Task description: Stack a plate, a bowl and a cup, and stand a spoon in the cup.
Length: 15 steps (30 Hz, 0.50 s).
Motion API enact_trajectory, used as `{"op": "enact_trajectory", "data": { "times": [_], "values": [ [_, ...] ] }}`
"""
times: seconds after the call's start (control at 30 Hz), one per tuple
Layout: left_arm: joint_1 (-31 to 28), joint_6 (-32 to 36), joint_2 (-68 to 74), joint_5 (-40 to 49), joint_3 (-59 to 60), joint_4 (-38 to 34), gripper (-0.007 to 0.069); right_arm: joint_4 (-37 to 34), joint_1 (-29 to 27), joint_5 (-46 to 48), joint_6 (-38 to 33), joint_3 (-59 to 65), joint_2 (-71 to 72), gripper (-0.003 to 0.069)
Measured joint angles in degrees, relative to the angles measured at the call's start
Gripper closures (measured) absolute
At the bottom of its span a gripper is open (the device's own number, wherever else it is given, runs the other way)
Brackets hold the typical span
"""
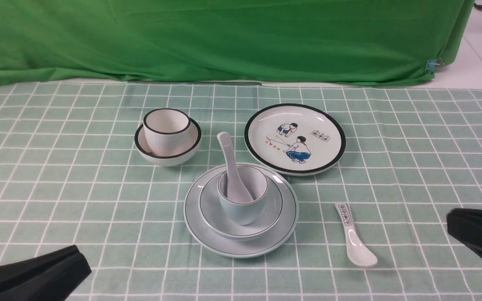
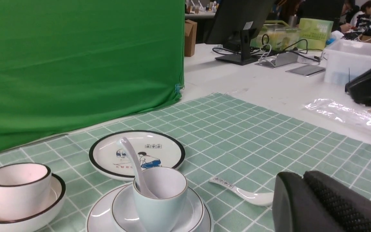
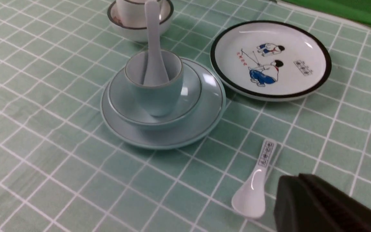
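Observation:
The pale blue plate (image 1: pixel 201 228) lies at the table's middle front. The pale blue bowl (image 1: pixel 211 211) sits on it, and the pale blue cup (image 1: pixel 243 209) stands in the bowl. The plain white spoon (image 1: pixel 229 163) stands in the cup, handle leaning up and back. The stack also shows in the left wrist view, cup (image 2: pixel 159 206), and in the right wrist view, cup (image 3: pixel 155 93). My left gripper (image 1: pixel 75 261) is shut and empty at the front left. My right gripper (image 1: pixel 454 223) is shut and empty at the front right.
A black-rimmed plate with cartoon children (image 1: pixel 294 138) lies behind the stack to the right. A white black-rimmed cup (image 1: pixel 166 130) stands in a black-rimmed bowl (image 1: pixel 144 148) at back left. A spoon with printed characters (image 1: pixel 355 240) lies right of the stack. A green cloth hangs behind.

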<state>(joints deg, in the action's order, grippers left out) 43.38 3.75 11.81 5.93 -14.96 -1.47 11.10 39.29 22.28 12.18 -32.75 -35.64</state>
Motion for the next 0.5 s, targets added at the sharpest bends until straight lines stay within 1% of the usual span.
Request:
{"op": "enact_trajectory", "data": {
  "times": [0.17,0.47,0.5],
  "values": [
    [0.0,0.0,0.0,0.03,0.0,-0.07,0.0607,-0.06,0.0,3.03,0.37,0.0,3.51,0.0623],
    [0.0,0.05,0.0,0.09,0.0,-0.07,0.0607,-0.05,0.0,3.4,0.37,0.07,3.6,0.059],
    [0.0,0.05,0.0,0.09,0.0,-0.07,0.0607,0.76,-0.23,3.4,0.32,0.22,4.04,0.0587]
  ]
}}
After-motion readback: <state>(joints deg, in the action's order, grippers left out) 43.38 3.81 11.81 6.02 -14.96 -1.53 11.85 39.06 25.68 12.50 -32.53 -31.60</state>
